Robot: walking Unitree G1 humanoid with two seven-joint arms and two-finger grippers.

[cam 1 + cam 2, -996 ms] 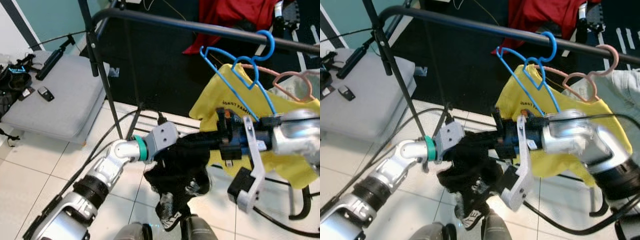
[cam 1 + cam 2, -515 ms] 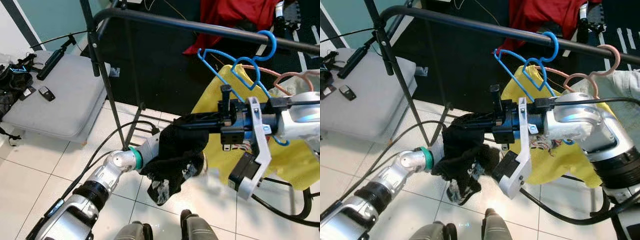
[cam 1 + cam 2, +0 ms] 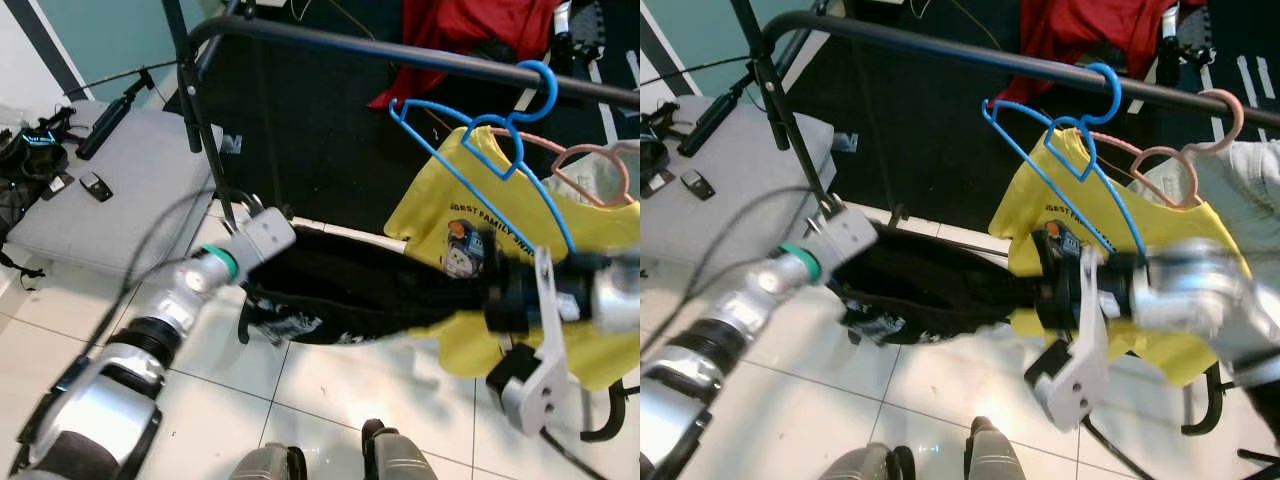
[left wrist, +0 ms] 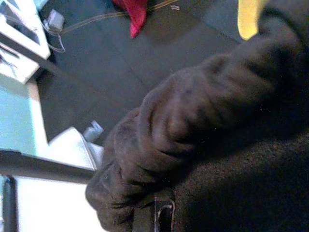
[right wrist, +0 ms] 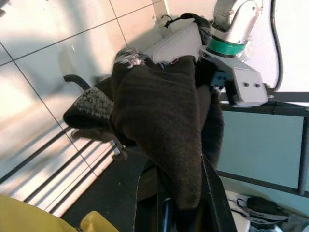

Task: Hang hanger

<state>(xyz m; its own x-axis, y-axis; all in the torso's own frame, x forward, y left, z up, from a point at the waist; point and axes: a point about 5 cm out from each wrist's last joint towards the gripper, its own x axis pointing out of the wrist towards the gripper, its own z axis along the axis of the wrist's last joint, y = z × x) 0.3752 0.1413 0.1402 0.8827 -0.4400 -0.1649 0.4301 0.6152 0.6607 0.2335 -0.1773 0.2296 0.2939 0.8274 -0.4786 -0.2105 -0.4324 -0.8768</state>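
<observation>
The black garment (image 3: pixel 350 295) stretched lengthwise between both arms, below and in front of the rail (image 3: pixel 420 55). The right pincer (image 5: pixel 176 203) was clamped on it; the left pincer's (image 3: pixel 262 262) fingers were buried, grip unclear.

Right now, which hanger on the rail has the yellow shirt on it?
The pink hanger, hooked on the black rail; the yellow shirt drapes from it. The blue hanger beside it is empty.

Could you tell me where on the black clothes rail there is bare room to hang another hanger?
The black clothes rail is bare from its left corner post to the blue wire hanger. The right end is crowded: that empty hanger, then the pink hanger carrying the yellow T-shirt close beside it.
</observation>
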